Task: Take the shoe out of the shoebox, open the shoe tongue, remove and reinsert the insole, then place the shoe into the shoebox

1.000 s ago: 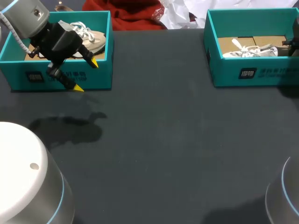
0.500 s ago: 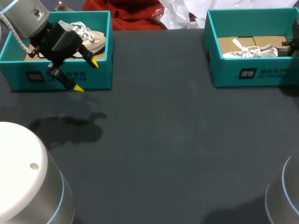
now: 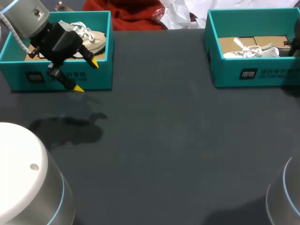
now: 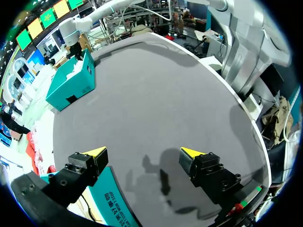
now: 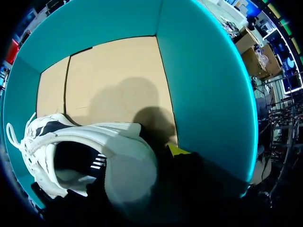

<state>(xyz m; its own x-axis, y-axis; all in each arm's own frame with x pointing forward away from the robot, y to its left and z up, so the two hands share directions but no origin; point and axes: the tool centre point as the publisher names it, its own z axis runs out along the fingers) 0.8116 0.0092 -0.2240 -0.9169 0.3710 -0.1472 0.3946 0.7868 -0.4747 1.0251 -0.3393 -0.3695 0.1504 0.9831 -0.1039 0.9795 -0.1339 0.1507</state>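
**Both shoes boxed, my right side half hidden**

Closest in from above, the pale round housings [image 3: 23, 178] of my two arms are cut off at the near corners. Ahead of them runs the dark counter [image 3: 178, 140], with my left arm's shadow on it.

Further on, my left fingers [image 3: 93, 62] stand spread wide with nothing between them, hovering at the front wall of the left shoebox [image 3: 101, 77]. One yellow tip is over the rim, the other is out in front of the wall. Behind them a pale laced shoe [image 3: 91, 36] lies in that box, partly covered by my wrist.

Across the counter, the right shoebox [image 3: 225, 70] holds the white shoe [image 3: 253, 50] on its cardboard floor. My right arm barely shows at the edge there.

From its wrist, the shoe's heel fills the near view. One yellow tip of my right fingers [image 5: 177, 150] peeks out beside the heel and the rest is lost in shadow. Those fingers are partly open.
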